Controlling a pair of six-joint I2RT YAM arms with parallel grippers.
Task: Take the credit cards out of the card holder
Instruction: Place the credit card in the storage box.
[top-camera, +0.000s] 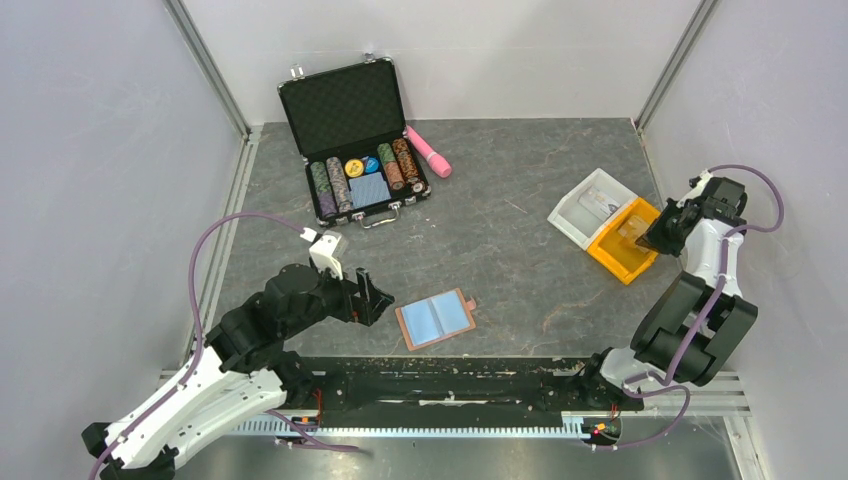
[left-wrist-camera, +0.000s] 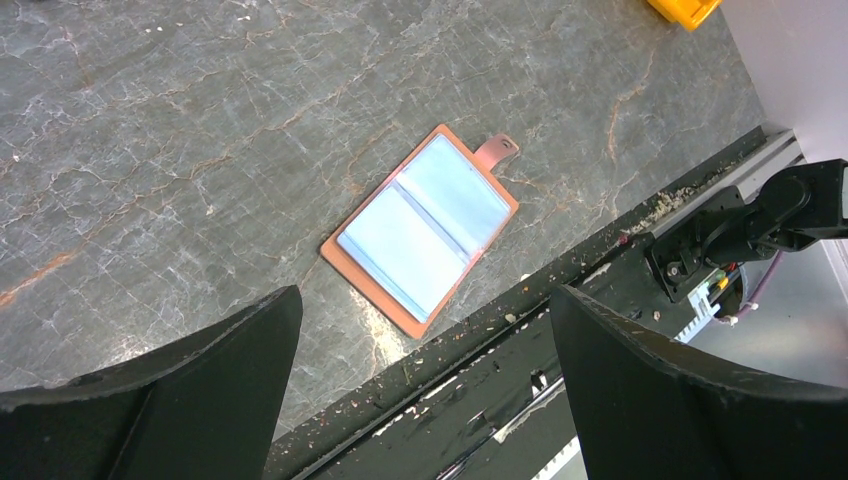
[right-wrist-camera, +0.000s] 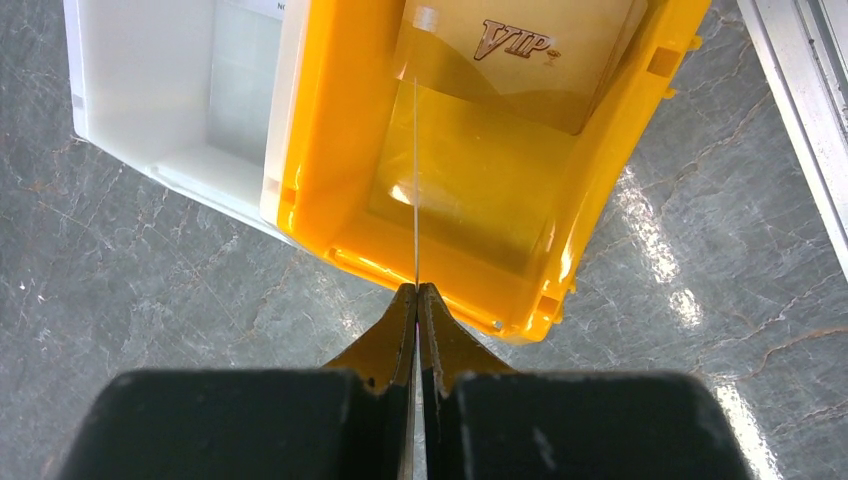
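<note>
— Left end effector (left-wrist-camera: 425, 300) fingers fill the bottom of the left wrist view, black and spread wide apart, with nothing between them. Do you see the same?
— Yes, the jaws stand wide. From above it sits at the left of the table (top-camera: 540, 270), close to the near edge, pointing right towards the card holder (left-wrist-camera: 420, 232) but not touching it.
— Where exactly is the holder?
— Lying flat and open on the table, close to the near edge, about midway between the two arms and just right of the left end effector. Its brown cover is down, the light blue pockets face up, and the small closing tab sticks out at its far right corner. Whether any card sits in those pockets I cannot tell.
— And the right end effector (right-wrist-camera: 417, 292)?
— Pinched narrow on a thin credit card (right-wrist-camera: 415, 180), which shows only as a pale edge-on line running away from the fingertips. It hangs over the yellow bin (right-wrist-camera: 335, 150) at the right of the table.
— Anything in the bin?
— A tan VIP card (right-wrist-camera: 520, 70) leans at its far end. A white tray (right-wrist-camera: 140, 100) touches the bin on its left side.
— What lies farther off?
— An open black poker chip case (top-camera: 345, 110) with rows of chips at the far left, and a pink cylinder (top-camera: 428, 152) just to its right.
</note>
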